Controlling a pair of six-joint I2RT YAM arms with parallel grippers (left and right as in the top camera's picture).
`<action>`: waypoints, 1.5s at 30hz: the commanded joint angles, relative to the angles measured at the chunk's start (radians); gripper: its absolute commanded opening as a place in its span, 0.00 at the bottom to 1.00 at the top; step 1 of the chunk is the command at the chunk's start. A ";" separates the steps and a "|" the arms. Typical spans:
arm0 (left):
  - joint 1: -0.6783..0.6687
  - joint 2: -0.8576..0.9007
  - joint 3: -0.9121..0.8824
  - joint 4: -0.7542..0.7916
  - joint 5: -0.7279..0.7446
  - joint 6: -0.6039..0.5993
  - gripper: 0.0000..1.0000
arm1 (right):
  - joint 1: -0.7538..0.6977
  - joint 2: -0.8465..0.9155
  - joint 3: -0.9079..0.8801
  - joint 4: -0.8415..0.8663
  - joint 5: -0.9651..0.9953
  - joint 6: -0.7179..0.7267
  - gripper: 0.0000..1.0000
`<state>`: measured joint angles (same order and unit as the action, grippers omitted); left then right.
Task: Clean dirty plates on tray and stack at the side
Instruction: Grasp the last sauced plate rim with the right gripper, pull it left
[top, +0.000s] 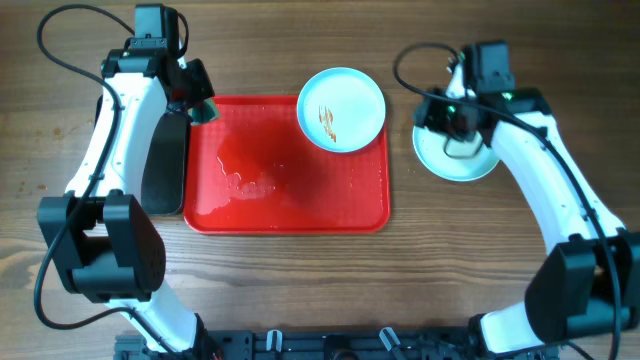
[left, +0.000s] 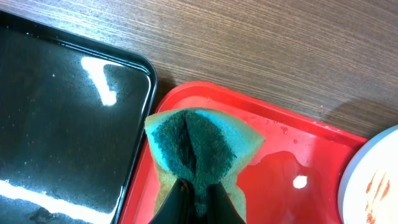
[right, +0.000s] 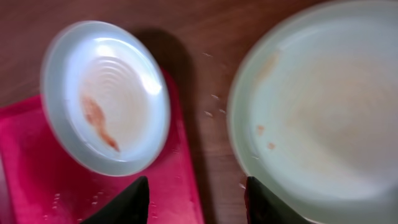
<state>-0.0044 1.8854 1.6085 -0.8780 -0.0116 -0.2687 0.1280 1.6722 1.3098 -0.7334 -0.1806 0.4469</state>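
Left gripper (left: 198, 190) is clamped tight on the green scrubbing sponge (left: 196, 146), over the corner of the large red plastic tray (left: 292, 155), just beside the narrow black tray (left: 62, 112). Right gripper (right: 196, 200) has its jaws apart and empty, hovering at the edge of a pale round plate (right: 323, 106) on the wooden table (top: 300, 290). A sauce-streaked pale plate (top: 342, 108) sits on the red tray's far right corner.

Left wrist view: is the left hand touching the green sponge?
Touching. The left wrist view shows the left hand pinched shut on the green sponge, which creases between its fingers.
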 joint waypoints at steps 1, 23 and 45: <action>0.000 0.011 -0.006 0.006 0.016 -0.010 0.04 | 0.084 0.107 0.097 0.010 -0.015 0.098 0.46; 0.000 0.011 -0.006 -0.003 0.016 -0.009 0.04 | 0.377 0.415 0.120 0.074 -0.081 0.247 0.32; 0.000 0.011 -0.006 0.006 0.023 -0.010 0.04 | 0.240 0.619 0.403 -0.018 -0.021 -0.203 0.15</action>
<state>-0.0044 1.8854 1.6081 -0.8745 -0.0010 -0.2687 0.3450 2.2444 1.7000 -0.7498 -0.1612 0.1570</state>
